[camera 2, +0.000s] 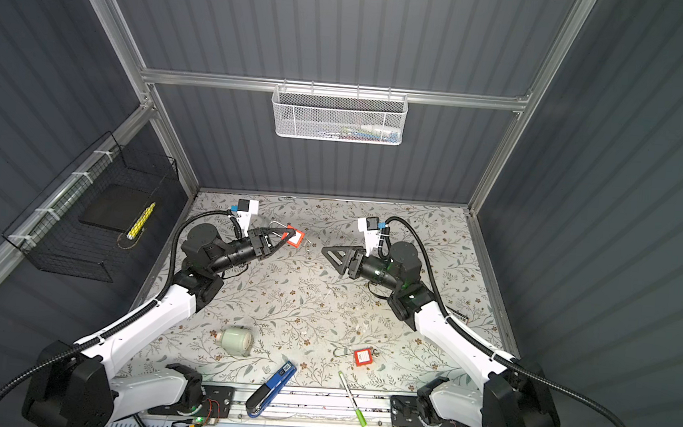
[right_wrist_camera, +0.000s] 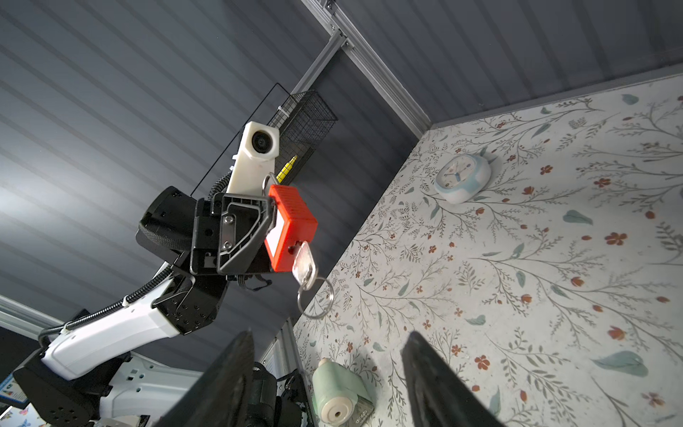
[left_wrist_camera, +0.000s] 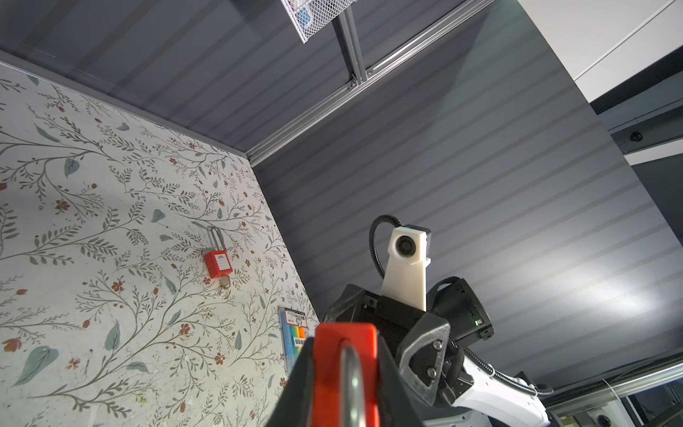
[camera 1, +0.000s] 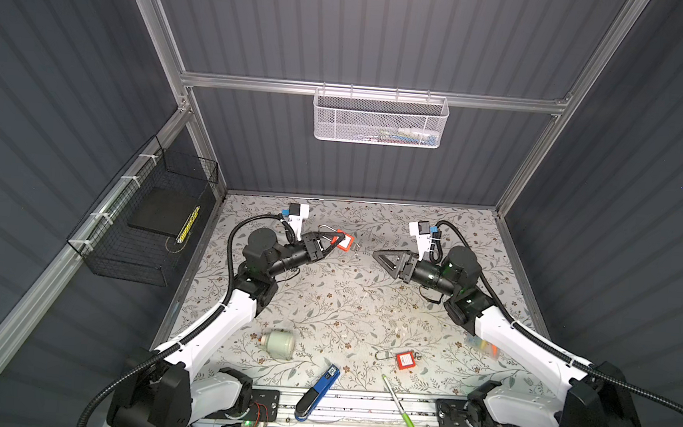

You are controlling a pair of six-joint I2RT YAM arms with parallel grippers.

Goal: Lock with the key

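Above the far tabletop point(camera 1: 345, 306) in both top views: left gripper point(camera 1: 329, 242) clamps the red padlock point(camera 1: 344, 242) by its body, lifted clear. Right gripper point(camera 1: 382, 257) faces it, near but apart, jaws spread and empty.

Left wrist view: padlock point(left_wrist_camera: 345, 355) pinched between both fingers.

Right wrist view: key point(right_wrist_camera: 305, 264) seated in the lock's underside, ring point(right_wrist_camera: 316, 297) dangling.

Judgement: close on the key's flat bow, not the ring, then turn about the key's axis with the left grip firm.

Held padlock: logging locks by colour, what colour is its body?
Padlock: orange-red; right wrist view shows best.
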